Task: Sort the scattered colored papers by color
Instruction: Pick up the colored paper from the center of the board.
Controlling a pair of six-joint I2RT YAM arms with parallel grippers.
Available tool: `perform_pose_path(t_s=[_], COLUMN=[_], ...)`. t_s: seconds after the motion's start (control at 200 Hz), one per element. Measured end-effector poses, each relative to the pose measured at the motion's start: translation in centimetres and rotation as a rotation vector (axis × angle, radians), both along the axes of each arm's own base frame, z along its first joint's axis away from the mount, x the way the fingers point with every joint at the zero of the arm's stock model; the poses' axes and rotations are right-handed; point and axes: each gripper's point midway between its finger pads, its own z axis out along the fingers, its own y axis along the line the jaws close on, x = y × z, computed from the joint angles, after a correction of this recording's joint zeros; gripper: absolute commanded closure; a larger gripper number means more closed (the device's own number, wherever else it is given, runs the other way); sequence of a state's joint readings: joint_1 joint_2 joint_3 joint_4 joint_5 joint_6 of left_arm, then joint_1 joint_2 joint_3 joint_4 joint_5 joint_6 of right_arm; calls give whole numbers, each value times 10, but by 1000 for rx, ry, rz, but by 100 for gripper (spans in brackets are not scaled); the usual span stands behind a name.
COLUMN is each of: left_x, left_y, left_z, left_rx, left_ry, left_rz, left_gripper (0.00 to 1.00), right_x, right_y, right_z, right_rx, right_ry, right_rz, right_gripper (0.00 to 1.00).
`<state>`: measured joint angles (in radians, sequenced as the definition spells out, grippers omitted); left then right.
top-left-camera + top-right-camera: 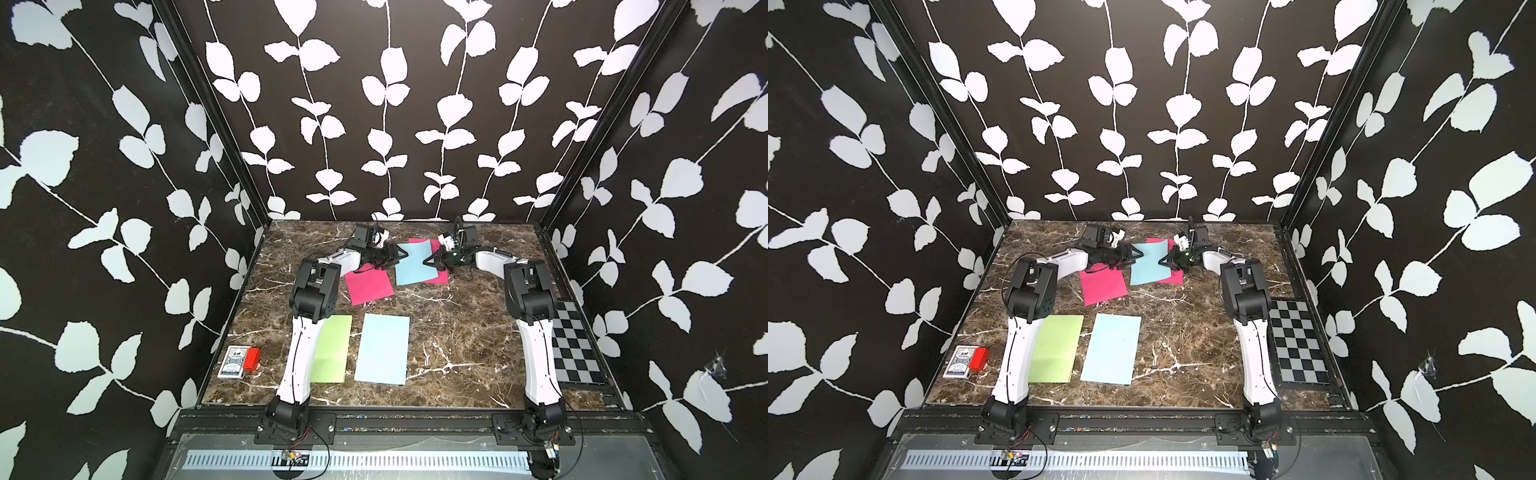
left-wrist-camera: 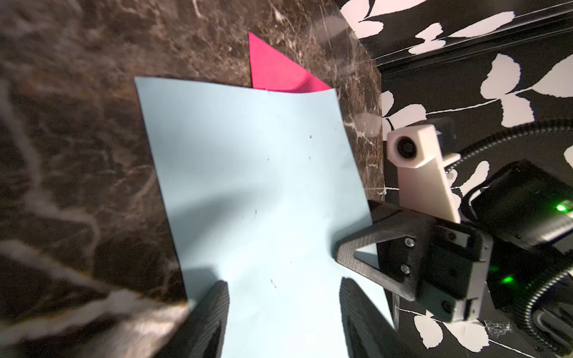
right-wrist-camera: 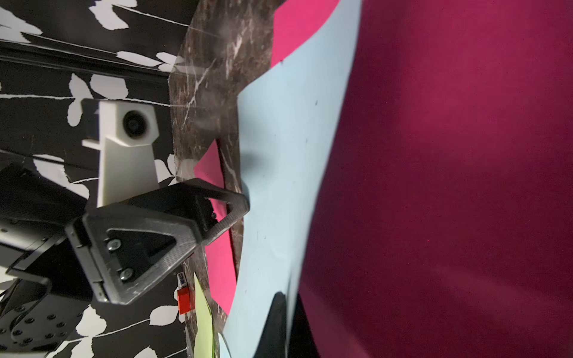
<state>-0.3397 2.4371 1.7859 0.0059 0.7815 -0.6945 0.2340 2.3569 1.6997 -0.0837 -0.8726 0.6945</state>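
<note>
A: What is seen in a top view?
B: Upper centre: pale blue sheet [image 1: 413,262] pinched at its right edge by the right tool [image 1: 429,262]; left tool [image 1: 401,254] held wide at its left edge.
A: And the wrist views?
B: Left: sheet [image 2: 257,192] seen between parted fingers [image 2: 207,319]. Right: sheet [image 3: 279,186] clamped, lower centre.

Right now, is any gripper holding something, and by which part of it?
The right gripper is shut on the far blue sheet, pinching its edge toward the right arm. The left gripper is open; its fingers stand apart at the opposite edge.
</note>
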Motion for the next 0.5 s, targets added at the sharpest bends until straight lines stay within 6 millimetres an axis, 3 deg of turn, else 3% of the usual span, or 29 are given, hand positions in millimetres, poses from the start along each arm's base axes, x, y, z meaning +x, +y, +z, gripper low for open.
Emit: perform_pose_path(t_s=[0.105, 0.215, 0.5], left_x=[-7, -19, -56], left_y=[4, 12, 43], left_z=[3, 23, 147], left_rx=[-3, -20, -112], left_ry=[-12, -44, -300], left_rz=[2, 11, 39], left_gripper=[35, 31, 29], right_x=[-2, -5, -39], right_y=[1, 1, 1], right_z=[18, 40, 114], right_rx=[23, 45, 95], right_ry=[-29, -63, -188], right_rz=[-8, -15, -6], right_gripper=[100, 100, 100])
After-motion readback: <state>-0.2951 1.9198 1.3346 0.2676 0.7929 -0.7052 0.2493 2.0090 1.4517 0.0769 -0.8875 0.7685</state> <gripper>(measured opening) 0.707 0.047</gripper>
